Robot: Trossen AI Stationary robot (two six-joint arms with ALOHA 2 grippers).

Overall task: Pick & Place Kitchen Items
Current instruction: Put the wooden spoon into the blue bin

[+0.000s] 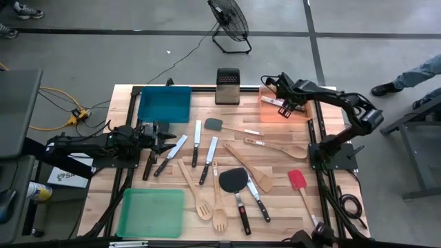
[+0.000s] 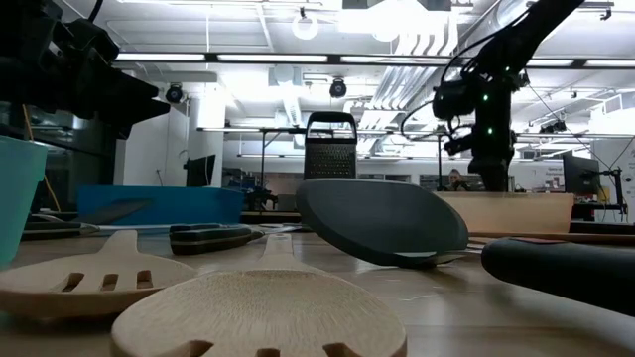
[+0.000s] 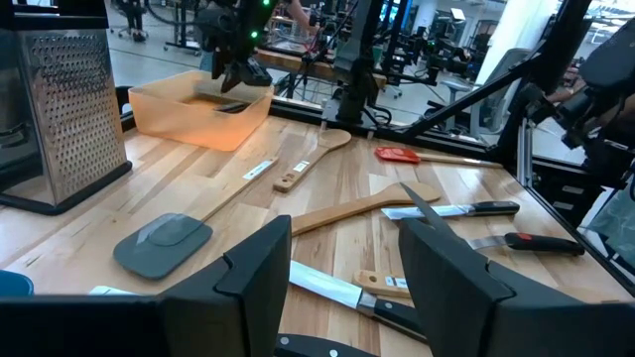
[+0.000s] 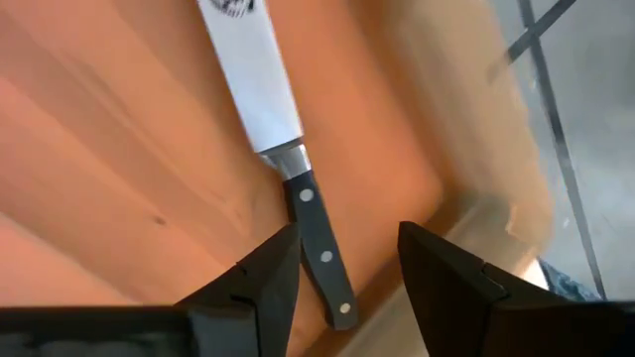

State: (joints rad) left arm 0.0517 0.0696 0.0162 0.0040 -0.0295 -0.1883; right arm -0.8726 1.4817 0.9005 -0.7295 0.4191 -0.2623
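A black-handled steel knife (image 4: 266,94) lies flat in the orange tray (image 1: 267,114) at the far right. My right gripper (image 4: 347,263) is open just above the tray, with a finger on either side of the knife's handle (image 4: 319,238) and not touching it. It also shows in the high view (image 1: 284,105). My left gripper (image 1: 165,138) is open and empty at the table's left, beside a row of knives (image 1: 178,146). Several more utensils lie flat on the table: a grey spatula (image 1: 213,125), wooden spatulas (image 1: 248,165), a black spatula (image 1: 234,180) and a red spatula (image 1: 298,180).
A blue tray (image 1: 164,103) stands at the far left and a green tray (image 1: 150,212) at the near left. A metal box grater (image 1: 227,86) stands upright at the far edge, between the blue and orange trays. Slotted wooden spoons (image 1: 210,210) lie near the front edge.
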